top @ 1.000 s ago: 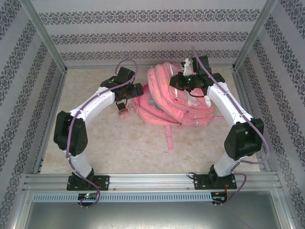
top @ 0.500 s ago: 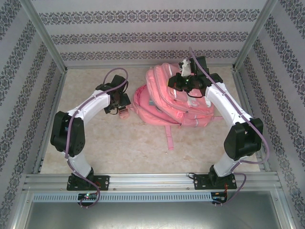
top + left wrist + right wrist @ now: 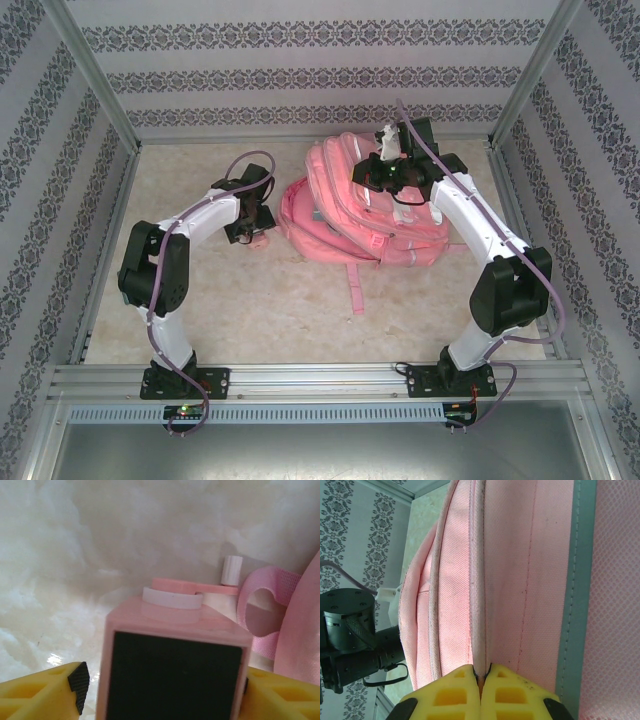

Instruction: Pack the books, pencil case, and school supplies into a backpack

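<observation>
Leftmost, the left gripper [image 3: 162, 692] is closing on a shiny pinkish-brown cube-like box [image 3: 172, 665] between its yellow fingers [image 3: 37, 692], low over the pale table [image 3: 260, 300] just beside the large pink fabric backpack [image 3: 350, 215]. Rightward, the right gripper [image 3: 482, 677] is pressed together on the backpack's fabric edge.

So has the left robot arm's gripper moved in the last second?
Yes. The left gripper has pulled down and leftward, away from the big pink fabric backpack, and over a small pink box.
</observation>
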You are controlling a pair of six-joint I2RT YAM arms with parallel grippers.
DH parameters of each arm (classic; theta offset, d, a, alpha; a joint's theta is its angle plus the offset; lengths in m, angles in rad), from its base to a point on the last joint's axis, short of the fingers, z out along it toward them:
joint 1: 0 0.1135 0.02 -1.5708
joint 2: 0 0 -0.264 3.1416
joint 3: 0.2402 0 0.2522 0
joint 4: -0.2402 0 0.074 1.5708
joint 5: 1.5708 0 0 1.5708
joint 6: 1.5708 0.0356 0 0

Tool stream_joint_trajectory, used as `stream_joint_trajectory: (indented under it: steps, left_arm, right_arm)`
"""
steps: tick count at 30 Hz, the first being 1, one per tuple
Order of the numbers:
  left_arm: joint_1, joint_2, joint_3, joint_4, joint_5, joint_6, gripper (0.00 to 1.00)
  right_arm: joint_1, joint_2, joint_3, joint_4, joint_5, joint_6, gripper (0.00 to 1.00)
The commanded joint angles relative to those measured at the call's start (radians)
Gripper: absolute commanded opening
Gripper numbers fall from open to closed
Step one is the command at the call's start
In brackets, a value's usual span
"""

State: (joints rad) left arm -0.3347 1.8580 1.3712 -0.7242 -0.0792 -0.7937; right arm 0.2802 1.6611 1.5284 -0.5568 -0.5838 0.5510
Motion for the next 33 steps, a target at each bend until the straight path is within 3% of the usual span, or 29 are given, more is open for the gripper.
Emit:
stream_joint_trajectory:
  steps: [1,11,17,22,28,33]
  left_arm:
    - [-0.010,0.022,-0.009,0.008,-0.007,0.000,0.69]
    - [-0.019,-0.036,-0.022,-0.009,-0.021,0.001,0.39]
    - [-0.049,-0.131,-0.027,-0.044,-0.012,0.002,0.40]
    - [-0.097,-0.223,-0.044,0.010,0.070,-0.010,0.40]
    - [-0.134,-0.272,-0.109,0.239,0.255,-0.062,0.40]
    - [-0.178,-0.218,-0.135,0.424,0.366,-0.107,0.40]
  right_arm:
    - [0.033,-0.014,0.029,0.066,-0.067,-0.014,0.00]
    - [0.032,-0.019,0.036,0.061,-0.067,-0.016,0.00]
    - [0.011,-0.030,0.049,0.061,-0.087,-0.005,0.00]
    - [-0.010,-0.041,0.049,0.078,-0.114,0.014,0.00]
    - [-0.019,-0.057,0.038,0.085,-0.126,0.023,0.00]
    - [-0.023,-0.065,0.029,0.089,-0.135,0.029,0.00]
